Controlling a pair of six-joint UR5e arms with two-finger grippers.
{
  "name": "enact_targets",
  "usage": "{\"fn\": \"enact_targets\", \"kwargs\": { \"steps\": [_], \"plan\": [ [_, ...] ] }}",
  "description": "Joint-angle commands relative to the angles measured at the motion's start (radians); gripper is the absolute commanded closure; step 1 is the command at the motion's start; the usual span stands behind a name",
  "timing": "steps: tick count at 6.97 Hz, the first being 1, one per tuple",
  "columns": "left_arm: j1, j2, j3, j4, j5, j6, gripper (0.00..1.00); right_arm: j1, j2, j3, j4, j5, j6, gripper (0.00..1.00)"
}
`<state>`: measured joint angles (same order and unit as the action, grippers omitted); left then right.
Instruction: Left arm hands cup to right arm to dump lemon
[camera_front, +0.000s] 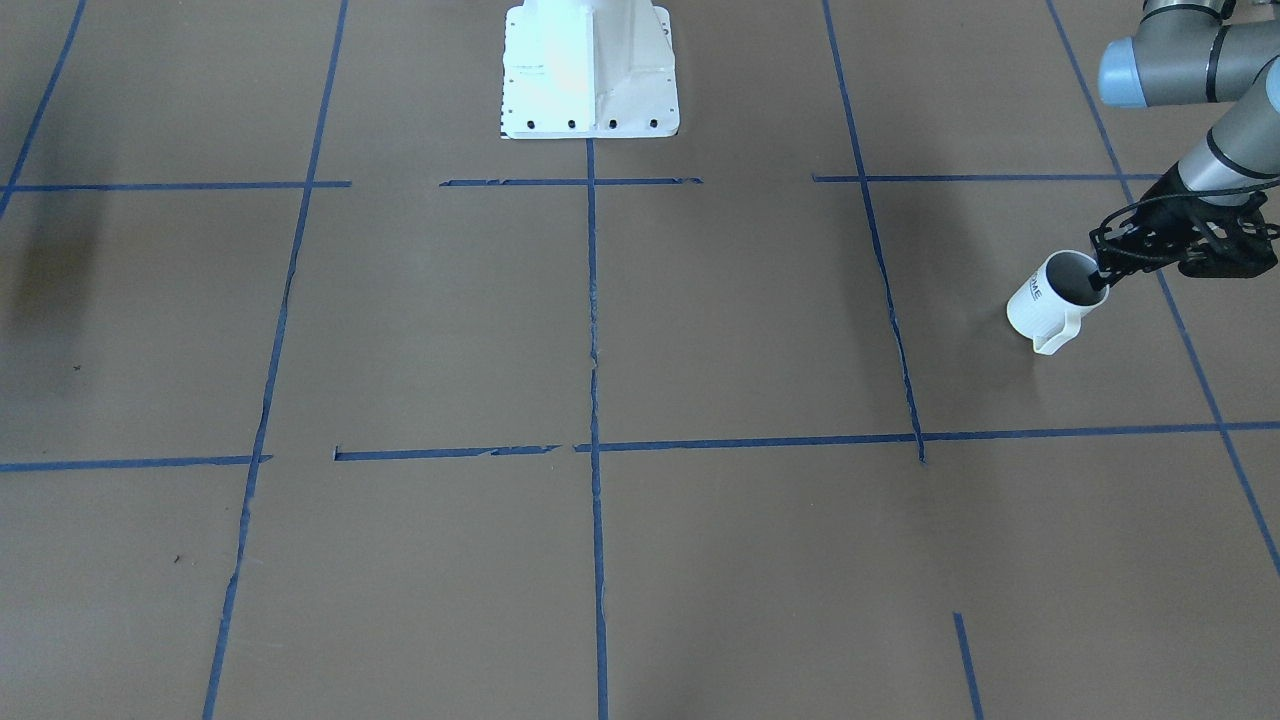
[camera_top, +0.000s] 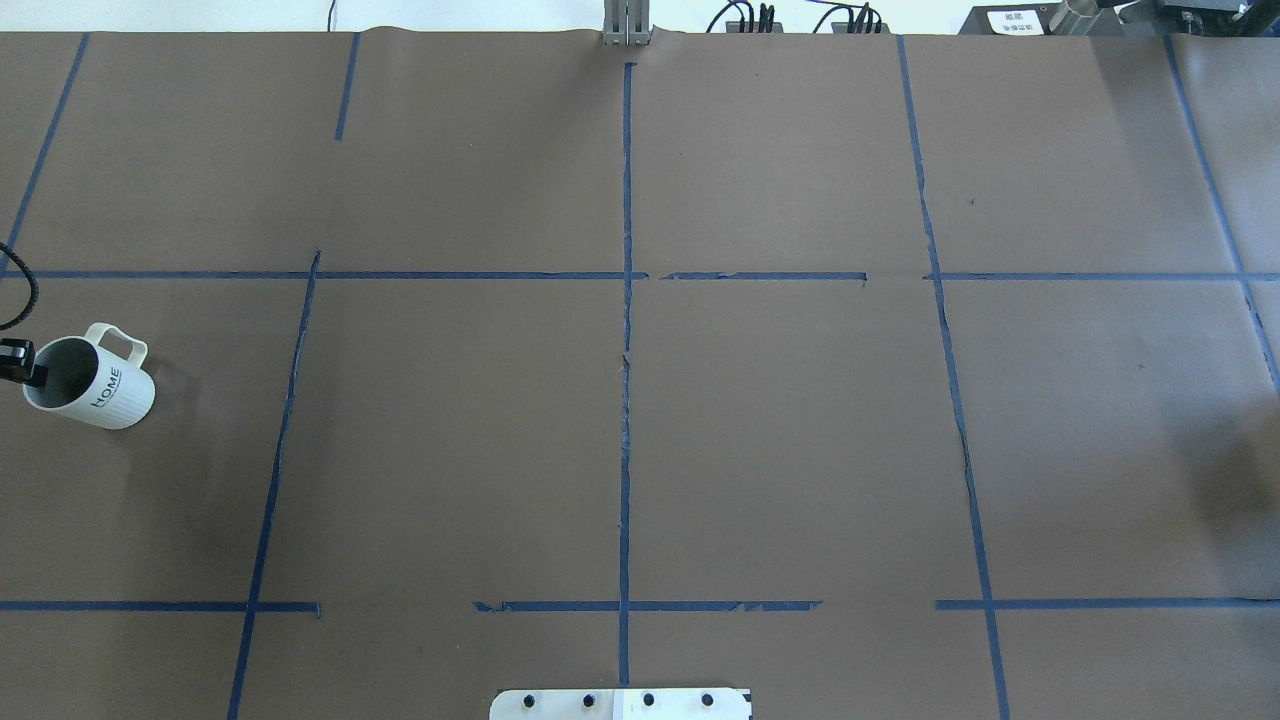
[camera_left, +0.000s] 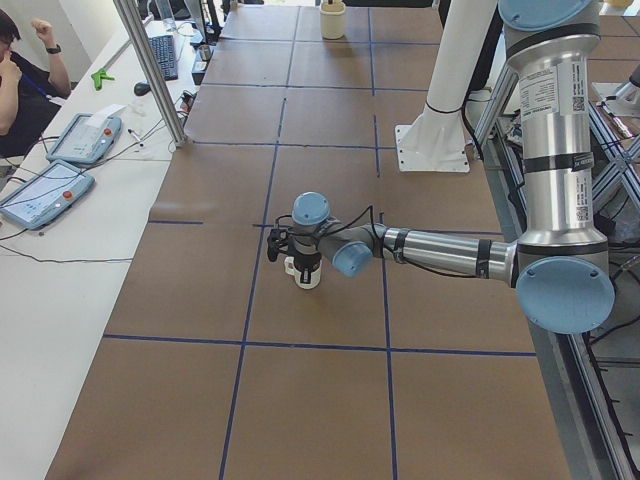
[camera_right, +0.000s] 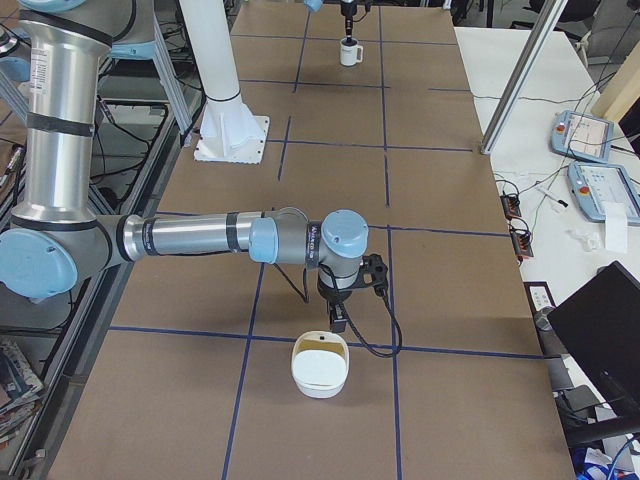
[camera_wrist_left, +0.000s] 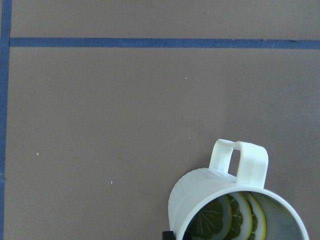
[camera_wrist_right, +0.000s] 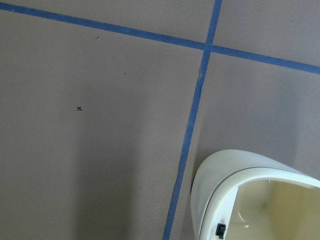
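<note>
1. At the robot's left end of the tabletop (camera_top: 780, 430), the HOME mug (camera_top: 90, 385) stands upright with its cream handle turned away from the robot's base. I cannot tell whether it rests on the brown paper or is barely off it.
2. The left arm (camera_front: 1230, 140) reaches out over the mug. The left fingers (camera_front: 1103, 268) are pinched on the rim, one tip inside the grey interior and the other outside the wall, well round from the handle.
3. My left wrist view shows the lemon slices (camera_wrist_left: 235, 217), yellow-green, lying inside the mug against its inner wall.
4. The right arm (camera_right: 200, 238) is well apart, at the opposite end of the tabletop. The right fingers (camera_right: 338, 318) hang at the rim of a cream bowl (camera_right: 320, 368). My right wrist view shows only one black tip just inside that rim, so I cannot tell whether they are closed on it or merely parted around it.
5. I judge this to be the opening step: the mug is grasped, and neither the hand-over nor the dump has begun.
6. Next I would lift the mug straight up and keep it level so the slices do not slide out. Then I would carry it towards the middle, with the handle or the free side of the rim turned to the right arm, which has to come across to meet it.
</note>
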<state>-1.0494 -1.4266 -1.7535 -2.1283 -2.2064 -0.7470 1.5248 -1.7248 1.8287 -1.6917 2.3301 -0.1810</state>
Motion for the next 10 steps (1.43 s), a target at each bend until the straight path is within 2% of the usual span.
{"fn": "enact_targets", "kwargs": {
  "steps": [1,2,3,4,6,7,8,9,10],
  "plan": [
    [-0.007,-0.006,-0.033,0.008,-0.01,0.001,1.0,0.0,0.011,0.001,0.0,0.0,0.002,0.0],
    [-0.014,-0.009,-0.076,0.064,-0.013,-0.002,1.0,0.0,0.03,0.006,0.001,0.003,-0.001,0.0],
    [-0.018,-0.037,-0.143,0.19,-0.012,-0.017,1.0,0.0,0.033,0.048,0.0,0.005,0.003,0.0],
    [-0.02,-0.067,-0.224,0.309,-0.012,-0.145,1.0,-0.02,0.04,0.085,0.015,0.005,0.002,0.0],
    [-0.015,-0.127,-0.306,0.379,-0.01,-0.384,1.0,-0.069,0.091,0.09,0.191,0.009,0.105,0.01],
    [-0.009,-0.15,-0.319,0.387,-0.012,-0.417,1.0,-0.151,0.1,0.078,0.358,0.005,0.142,0.0],
    [-0.006,-0.214,-0.319,0.468,-0.015,-0.505,1.0,-0.199,0.185,0.026,0.479,0.011,0.165,0.0],
    [0.014,-0.318,-0.33,0.599,-0.015,-0.582,1.0,-0.254,0.226,0.024,0.497,0.018,0.26,0.0],
    [0.053,-0.394,-0.351,0.722,-0.015,-0.647,1.0,-0.305,0.259,0.011,0.577,0.009,0.29,0.0]
  ]
}}
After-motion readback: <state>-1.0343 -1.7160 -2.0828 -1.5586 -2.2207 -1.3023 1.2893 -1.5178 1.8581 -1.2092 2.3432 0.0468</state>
